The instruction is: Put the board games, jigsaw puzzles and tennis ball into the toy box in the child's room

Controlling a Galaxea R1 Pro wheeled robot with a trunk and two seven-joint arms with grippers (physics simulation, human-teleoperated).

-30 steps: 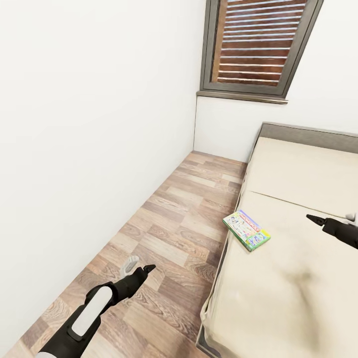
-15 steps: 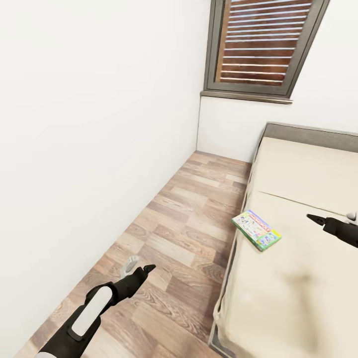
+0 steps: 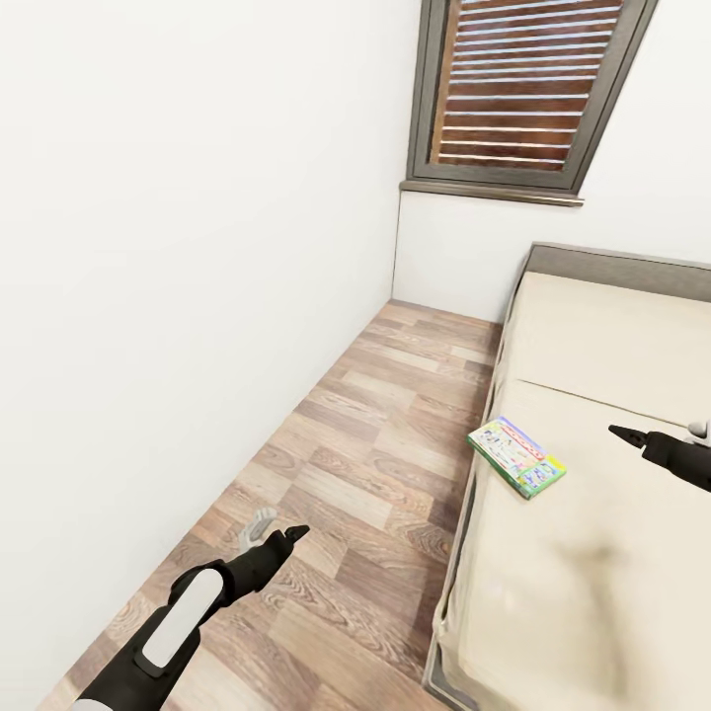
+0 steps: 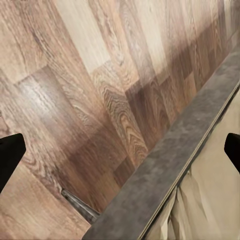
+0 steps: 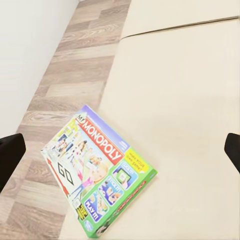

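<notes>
One board game (image 3: 516, 456), a green-edged Monopoly box, lies flat on the beige bed (image 3: 602, 346) close to the bed's left edge. The right wrist view has the same board game (image 5: 97, 167) below and ahead of my right gripper (image 5: 120, 152), whose dark fingertips (image 5: 10, 155) stand far apart with nothing between them. In the head view my right gripper (image 3: 652, 436) hovers over the mattress, to the right of the game. My left gripper (image 3: 279, 529) hangs open over the wood floor, left of the bed. The toy box and the table are out of view.
A white wall (image 3: 197, 247) runs along the left, leaving a strip of plank floor (image 3: 365, 434) between it and the bed. A shuttered window (image 3: 528, 89) sits above the grey headboard (image 3: 622, 267). The left wrist view looks down on the bed's grey side rail (image 4: 165, 170).
The whole picture has slid a little to the right, so the camera has moved. Both arms keep the same pose, and the board game lies where it was on the bed.
</notes>
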